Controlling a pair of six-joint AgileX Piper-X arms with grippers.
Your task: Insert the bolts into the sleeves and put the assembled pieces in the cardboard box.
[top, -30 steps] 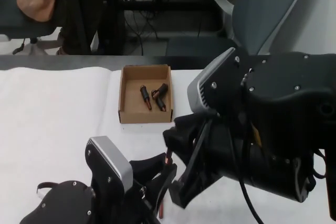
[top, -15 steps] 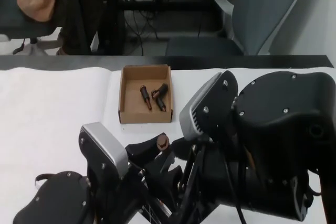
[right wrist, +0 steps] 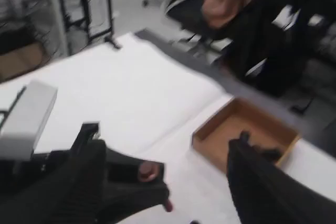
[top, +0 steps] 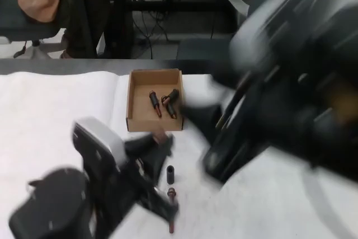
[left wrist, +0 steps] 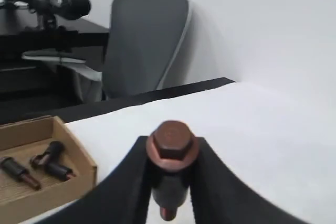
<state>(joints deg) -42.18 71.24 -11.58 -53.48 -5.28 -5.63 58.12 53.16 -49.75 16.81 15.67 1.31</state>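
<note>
My left gripper [left wrist: 171, 157] is shut on a copper hex-head bolt pushed through a black sleeve [left wrist: 169, 191], held upright above the white cloth. From above, that left gripper [top: 159, 141] hangs just in front of the cardboard box [top: 132, 100], which holds three assembled pieces [top: 155, 103]. A loose black sleeve [top: 170, 171] and a loose bolt [top: 172, 195] lie on the cloth close to the left arm. The right arm is a blur at the right. My right gripper [right wrist: 168, 145] is open and holds nothing, raised to the right of the left gripper's bolt [right wrist: 148, 171] and the box [right wrist: 210, 132].
White cloth [top: 50, 110] covers the bench, with open room to the left and right of the box. Office chairs [top: 263, 9] and a dark desk frame stand beyond the far edge.
The right arm has swung up and away to the right, uncovering the loose sleeve and bolt. The left gripper has carried its bolt and sleeve up and toward the box.
</note>
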